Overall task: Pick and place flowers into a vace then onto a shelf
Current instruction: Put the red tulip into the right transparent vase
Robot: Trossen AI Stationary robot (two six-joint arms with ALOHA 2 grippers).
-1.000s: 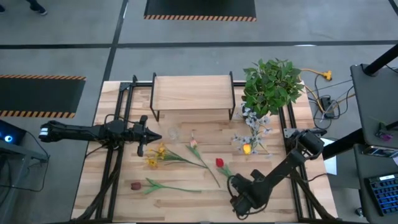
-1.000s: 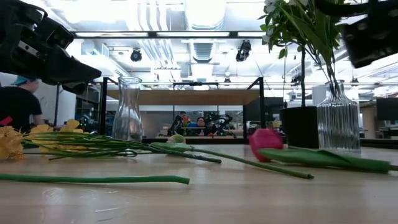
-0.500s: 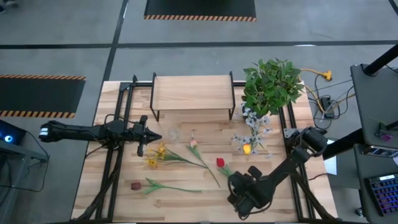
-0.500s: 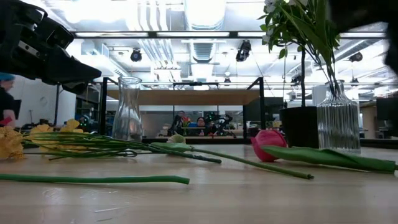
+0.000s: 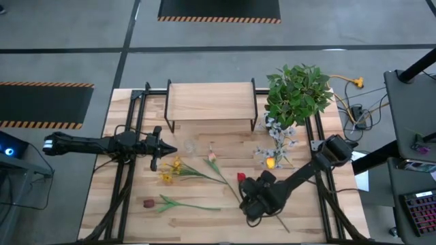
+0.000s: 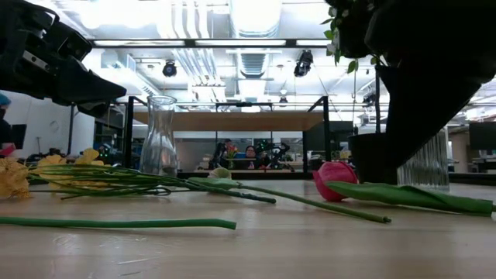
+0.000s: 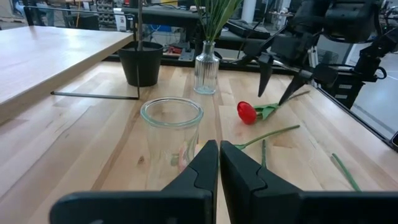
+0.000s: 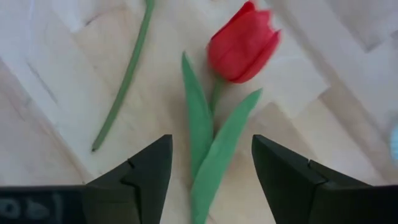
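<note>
Lowering your spread right pincer (image 8: 211, 177) squarely astride the red tulip's (image 8: 242, 42) green stem on the light wooden table (image 5: 204, 218) should seat the grasp, while the left pincer (image 7: 219, 163) waits clenched.

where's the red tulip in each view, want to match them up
high view: red tulip lies mid-table, by the right gripper.
low view: right of centre, on the tabletop.
left wrist view: right of the empty glass vase, tulip at.
right wrist view: top centre, beyond the open fingers.
shared landmark: its green leaves.
</note>
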